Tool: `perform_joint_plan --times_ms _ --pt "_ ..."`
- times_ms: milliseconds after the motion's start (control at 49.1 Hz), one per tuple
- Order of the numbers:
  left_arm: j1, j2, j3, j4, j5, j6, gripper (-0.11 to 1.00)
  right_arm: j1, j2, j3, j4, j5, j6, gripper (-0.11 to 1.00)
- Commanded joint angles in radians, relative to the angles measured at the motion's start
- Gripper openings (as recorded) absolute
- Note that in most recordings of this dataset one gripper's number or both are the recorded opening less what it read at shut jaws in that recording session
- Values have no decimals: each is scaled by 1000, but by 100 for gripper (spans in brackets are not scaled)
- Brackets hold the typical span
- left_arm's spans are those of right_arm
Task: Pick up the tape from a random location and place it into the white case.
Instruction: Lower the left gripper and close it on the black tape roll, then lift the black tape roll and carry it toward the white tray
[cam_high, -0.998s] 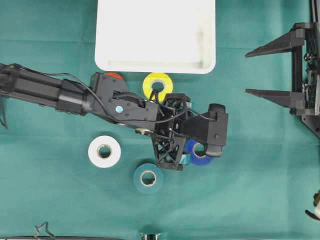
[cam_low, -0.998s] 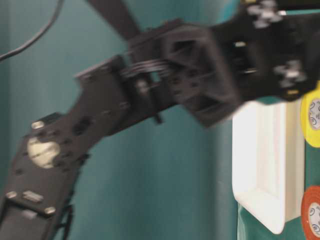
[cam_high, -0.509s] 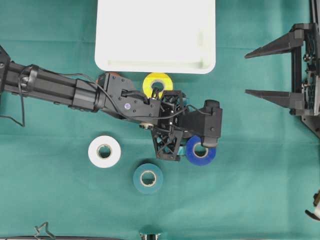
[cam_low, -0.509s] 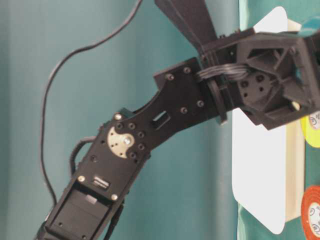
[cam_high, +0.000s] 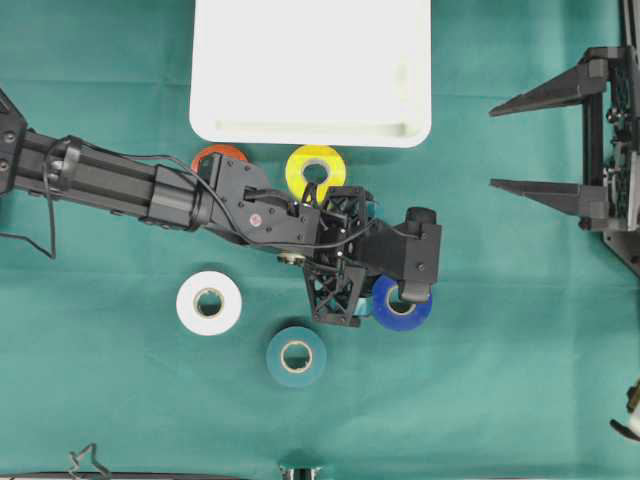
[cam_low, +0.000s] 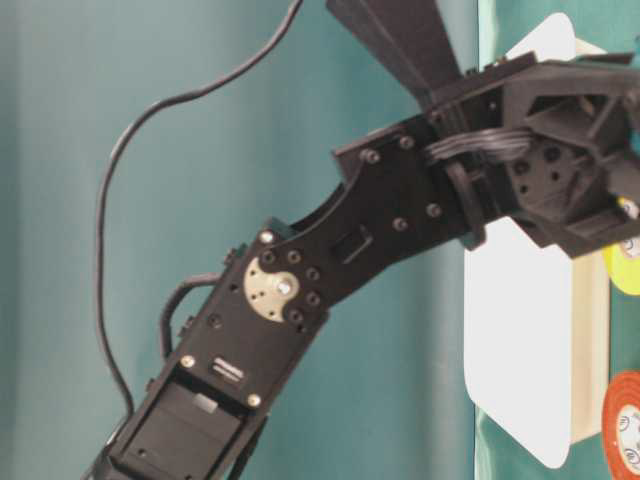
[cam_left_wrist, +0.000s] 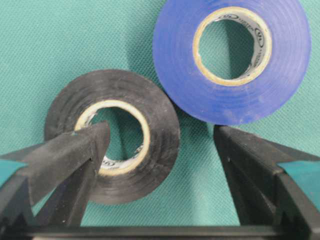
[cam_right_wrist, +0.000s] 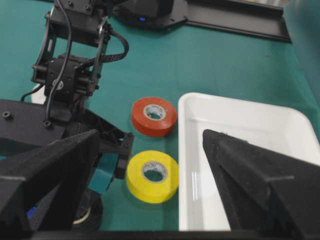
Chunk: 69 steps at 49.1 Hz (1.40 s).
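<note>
Heads up: your left hand (cam_left_wrist: 160, 145) gapes wide over the black tape (cam_left_wrist: 112, 135), one finger in its core. The blue tape (cam_left_wrist: 230, 60) touches it, could snag. White case (cam_high: 310, 70) sits far, empty.

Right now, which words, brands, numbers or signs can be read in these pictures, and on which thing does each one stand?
Only "UL" can be read for certain.
Blue tape roll, cardboard core: round marks that read "UL", and smaller letters, too small to read.
Black tape roll, cardboard core: print partly hidden by a finger, unreadable.
Yellow tape roll and orange tape roll, cores: print blurred.
</note>
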Motion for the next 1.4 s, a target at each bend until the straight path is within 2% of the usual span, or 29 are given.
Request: perform_joint_plan --times_ms 0,122,183,244,407,468,936,1384 --pt "-2 -12 -8 -2 5 -5 100 0 5 -28 -2 -5 -2 93" --pt "-6 -12 -6 -2 20 -5 98 0 5 -28 -2 -5 -2 93" --pt "-9 -12 -6 -2 26 -5 91 0 6 -28 -2 -5 -2 93" --pt "-12 -12 -6 -2 28 -3 78 -2 6 -28 -2 -6 -2 93" --pt "-14 -14 -9 -2 28 -2 31 0 9 -28 -2 -5 0 93" --pt "-15 -12 -11 -2 29 -2 19 0 11 -28 -2 -5 0 93" --pt "-18 -20 -38 -2 63 -2 19 0 12 -26 -2 -2 0 93" --pt "-26 -156 -87 -2 183 0 19 0 12 -28 -2 -2 0 93"
